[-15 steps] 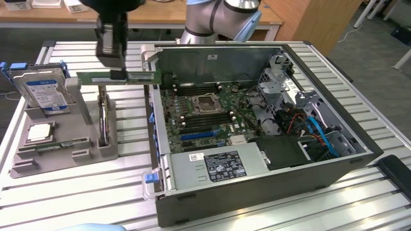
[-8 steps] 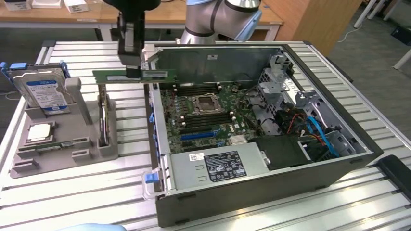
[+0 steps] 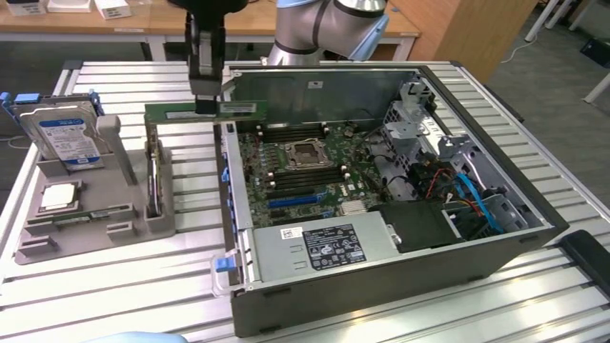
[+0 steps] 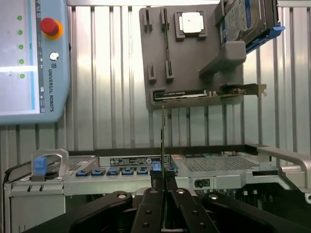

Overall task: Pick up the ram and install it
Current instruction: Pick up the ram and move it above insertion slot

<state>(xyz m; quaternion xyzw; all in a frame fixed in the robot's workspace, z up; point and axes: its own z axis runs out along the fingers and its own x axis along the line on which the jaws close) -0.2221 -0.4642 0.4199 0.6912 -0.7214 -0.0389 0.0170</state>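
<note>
The ram (image 3: 238, 108), a long thin green stick, hangs level in the air above the left wall of the open computer case (image 3: 381, 286). My gripper (image 3: 206, 106) is shut on it near its middle, coming down from above. In the wrist view the ram (image 4: 162, 141) shows edge-on as a thin upright line between the dark fingers (image 4: 151, 196) of the gripper (image 4: 163, 182). The motherboard (image 3: 296, 179) with its long memory slots lies inside the case, to the exterior view's right of the ram and lower.
A grey holder (image 3: 114, 207) on the slatted table carries a blue-labelled hard drive (image 3: 67, 136) and a square silver processor chip (image 3: 59, 194). A teach pendant (image 4: 34, 58) lies on the table. The case's metal walls and drive cages (image 3: 419, 121) rise around the motherboard.
</note>
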